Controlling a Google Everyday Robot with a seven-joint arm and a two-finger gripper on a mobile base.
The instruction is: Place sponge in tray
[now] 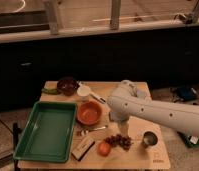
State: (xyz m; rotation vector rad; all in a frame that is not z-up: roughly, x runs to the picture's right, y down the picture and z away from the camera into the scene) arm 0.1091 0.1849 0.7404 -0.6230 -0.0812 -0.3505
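Dim room, dark glazed wall behind, and a wooden desk (145,159) in the middle carries everything. Noted largest first:

Robot arm (163,114), white and bulky, comes in from the right and bends down over the middle of the desk.

Tray (45,131), bright green with a raised rim, sits on the left side of the desk with nothing in it.

Orange bowl (89,112) stands just right of the tray. A dark bowl (68,85) and a white cup (84,91) sit toward the back edge.

Pincer (119,120) is at the arm's low end, some way above the desk just right of the orange bowl. Spread or pressed together: cannot tell.

Small items along the front: metal cup (149,139), tan block (83,148), tomato (104,148), grapes (121,141).

Sponge: partly in sight, blue-grey. It lies under the arm's low end, which covers part of it. It is not in the tray, so the task is not done.

Handling, by judgement: a sponge is light, soft and squashy, not slippery and not fragile. Take it across its short width near the middle. A firm pinch does no harm, but a flat pad needs a low approach to the desk top.

Hard to make out: the arm's base is cut off at the right edge, the sponge's orientation is unknown, and the grapes and orange bowl crowd the likely pick spot
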